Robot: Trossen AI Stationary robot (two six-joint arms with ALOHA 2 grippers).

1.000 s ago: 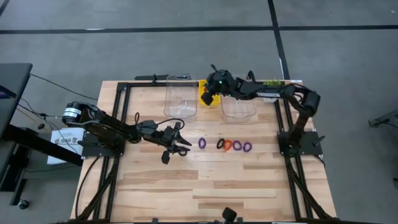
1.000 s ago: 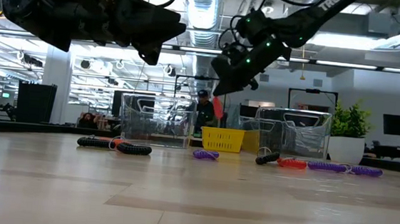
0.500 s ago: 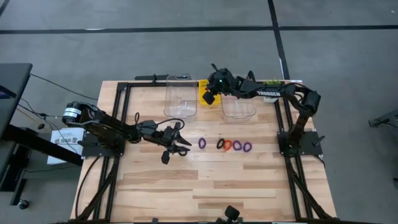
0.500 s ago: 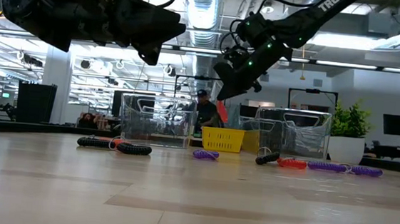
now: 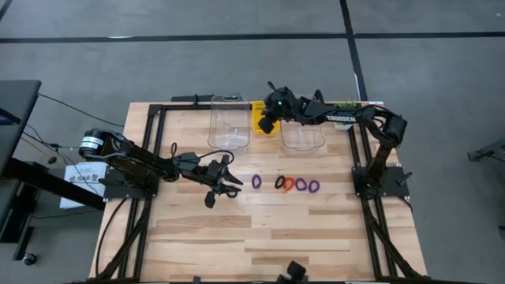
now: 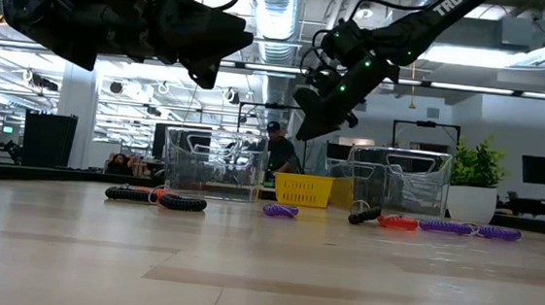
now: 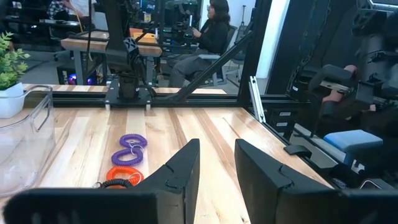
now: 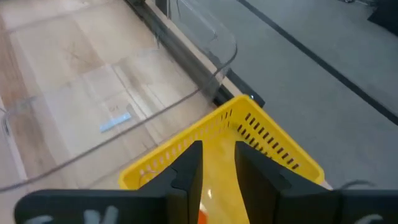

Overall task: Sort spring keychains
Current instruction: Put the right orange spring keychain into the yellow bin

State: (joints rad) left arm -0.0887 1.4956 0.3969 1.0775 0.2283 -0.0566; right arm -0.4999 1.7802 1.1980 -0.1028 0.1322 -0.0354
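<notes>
The right hand [image 5: 266, 124] hangs over the yellow basket [image 8: 261, 134], fingers parted, an orange bit below them; this looks like a drop-off. The left hand [image 5: 223, 182] waits open. Next: reach for the keychains [image 5: 296, 185] lying well away on the tabletop [image 5: 260, 229]

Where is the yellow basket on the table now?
In the high view, the yellow basket stands at the table's far edge, between the two clear bins, under the right pincer.
</notes>
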